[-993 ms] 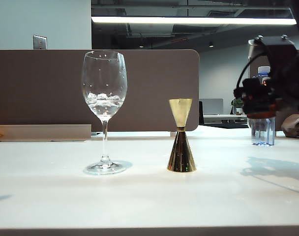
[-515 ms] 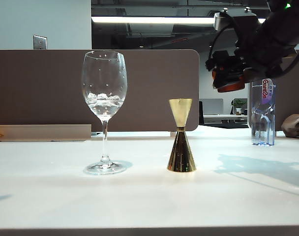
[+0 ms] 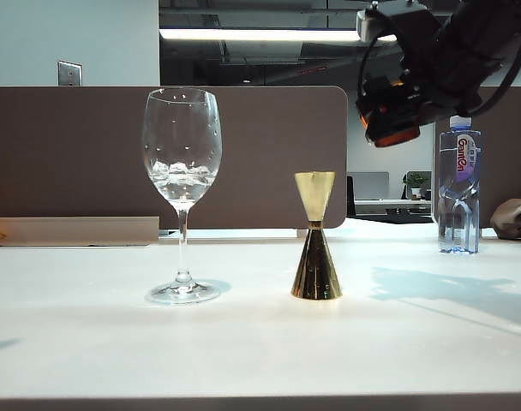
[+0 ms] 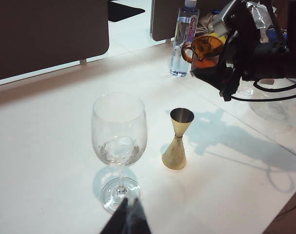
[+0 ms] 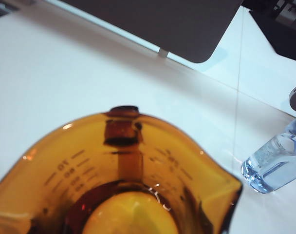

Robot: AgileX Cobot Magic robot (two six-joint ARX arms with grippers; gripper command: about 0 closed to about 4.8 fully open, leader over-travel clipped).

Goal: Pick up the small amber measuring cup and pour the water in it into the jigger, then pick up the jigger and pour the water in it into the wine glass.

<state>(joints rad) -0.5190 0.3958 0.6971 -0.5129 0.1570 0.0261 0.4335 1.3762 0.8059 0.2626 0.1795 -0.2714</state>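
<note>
Since the earlier frames the right arm [image 3: 466, 43] has risen from beside the water bottle [image 3: 459, 188] and swung inward, so the right gripper [image 3: 389, 111] now hangs high above the table [image 3: 243, 342], to the right of the jigger and well clear of it; nothing else on the table has shifted. Taking items by size: the table surface is white and bare apart from three standing objects. The water bottle, blue-capped, stands at the far right edge and plays no part. The wine glass [image 3: 182, 154] stands upright on the left, droplets on its walls and a little liquid in the bowl. The jigger [image 3: 315, 248] stands upright near the middle, apart from the glass, its open top cone facing up, presumably set so to receive a pour. The small amber measuring cup [image 4: 206, 48] is clamped in the right gripper's jaws, carried in the air; the right wrist view looks straight into it [image 5: 119, 185], measuring marks visible, though how much water it holds I cannot tell. It appears roughly level, a sensible attitude for transit without spilling. The left gripper [image 4: 124, 222] hovers high above the table, only its dark tips showing; whether it is open or closed cannot be determined. Judgement: carry phase, cup not yet above the jigger.
</note>
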